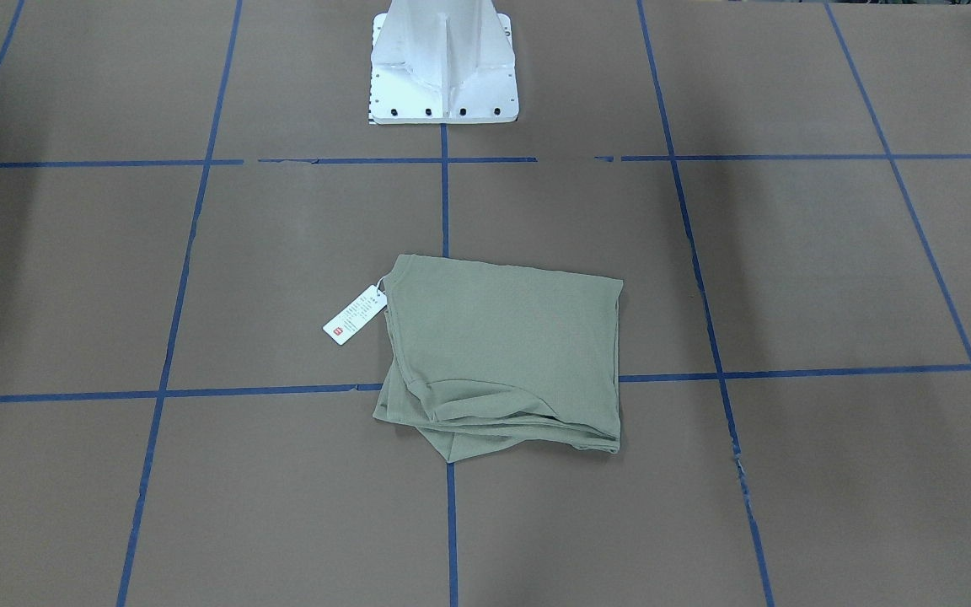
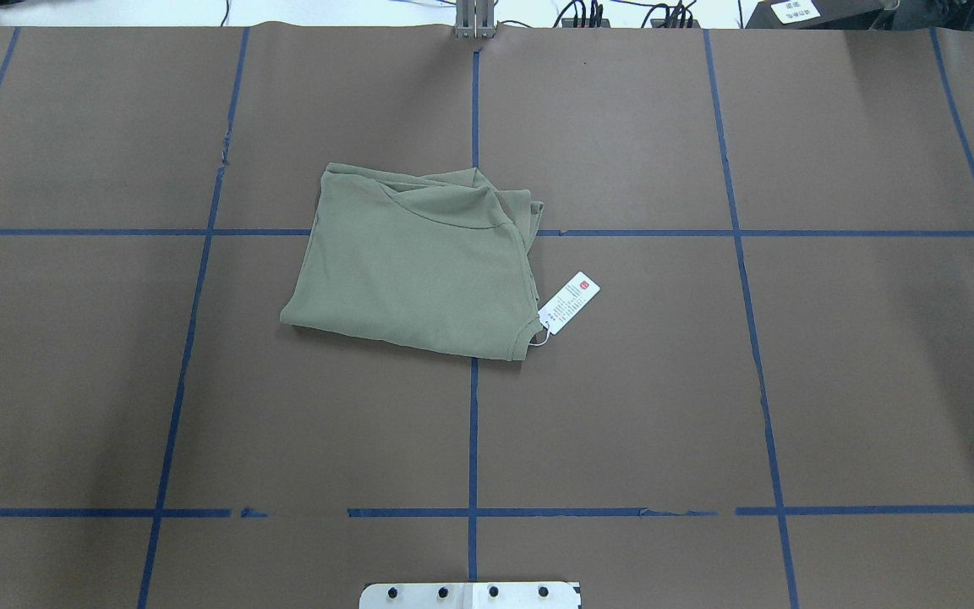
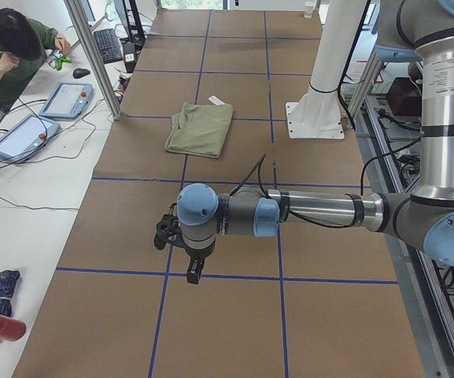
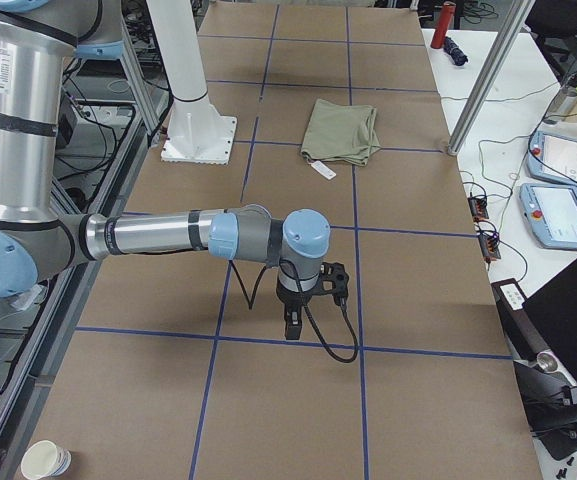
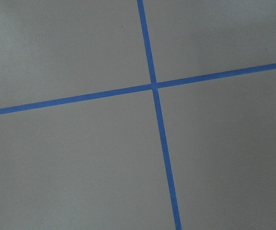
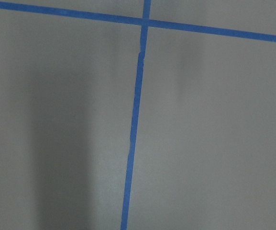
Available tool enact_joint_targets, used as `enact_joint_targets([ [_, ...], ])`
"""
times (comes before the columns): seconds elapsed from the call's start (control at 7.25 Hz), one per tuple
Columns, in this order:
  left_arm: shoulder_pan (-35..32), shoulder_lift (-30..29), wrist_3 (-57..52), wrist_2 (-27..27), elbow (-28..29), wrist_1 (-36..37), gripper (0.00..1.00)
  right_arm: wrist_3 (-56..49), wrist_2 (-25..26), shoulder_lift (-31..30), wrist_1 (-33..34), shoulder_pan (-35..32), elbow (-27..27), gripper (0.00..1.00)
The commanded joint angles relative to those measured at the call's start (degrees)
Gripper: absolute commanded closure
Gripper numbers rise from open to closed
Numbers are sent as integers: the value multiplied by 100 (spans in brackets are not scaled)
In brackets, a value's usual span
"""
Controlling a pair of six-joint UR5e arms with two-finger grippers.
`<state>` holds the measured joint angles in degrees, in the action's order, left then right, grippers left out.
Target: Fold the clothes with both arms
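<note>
You see a pale sage-green shirt (image 1: 502, 346) at the frame's centre, plain, perhaps finely ribbed, though the view is too coarse to be sure. Its hang tag (image 1: 355, 314) is white with a red mark. The surface (image 1: 789, 253) is flat brown, gridded by blue tape lines (image 1: 444, 211). The pedestal (image 1: 443, 67) at top is white. The left arm (image 3: 321, 209) and right arm (image 4: 153, 235) are silver with light-blue caps; the left pincer (image 3: 193, 272) and right pincer (image 4: 293, 325) are black.
</note>
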<state>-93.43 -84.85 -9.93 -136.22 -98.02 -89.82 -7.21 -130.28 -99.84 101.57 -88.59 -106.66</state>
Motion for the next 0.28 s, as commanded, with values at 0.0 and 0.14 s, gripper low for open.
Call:
enact_joint_targets([
  [0.0, 0, 21, 0, -1, 2, 9, 0, 0, -137, 0, 4, 0, -4, 0],
  [0.14, 0, 21, 0, 8, 2, 0, 0, 0, -138, 0, -5, 0, -4, 0],
])
